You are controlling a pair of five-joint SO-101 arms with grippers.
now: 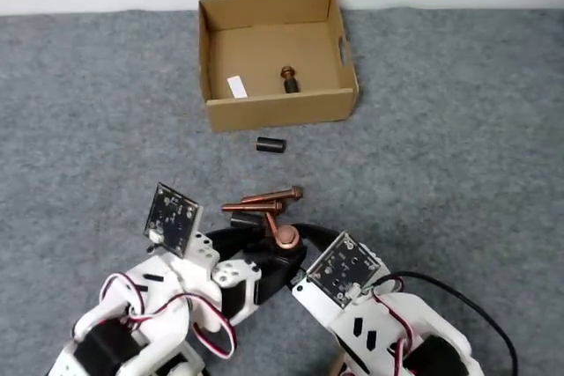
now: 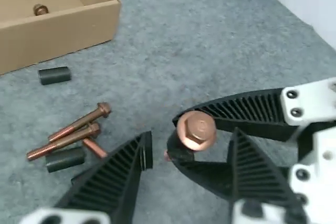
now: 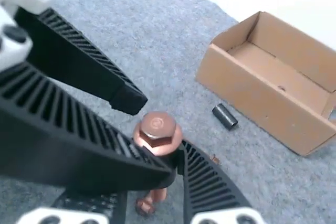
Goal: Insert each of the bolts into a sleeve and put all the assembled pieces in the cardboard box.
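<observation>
High view: the bolt [image 1: 286,236] stands head-up between both arms, well short of the cardboard box [image 1: 278,110].

Left wrist view: your left hand [image 2: 191,146] is wide open, with its jaws flanking the bolt.

Right wrist view: your right hand [image 3: 173,161] is clamped just below the bolt's head.

Expect rigid, smooth, fairly heavy metal that is likely to slip. Grip the shank, not the head.
</observation>
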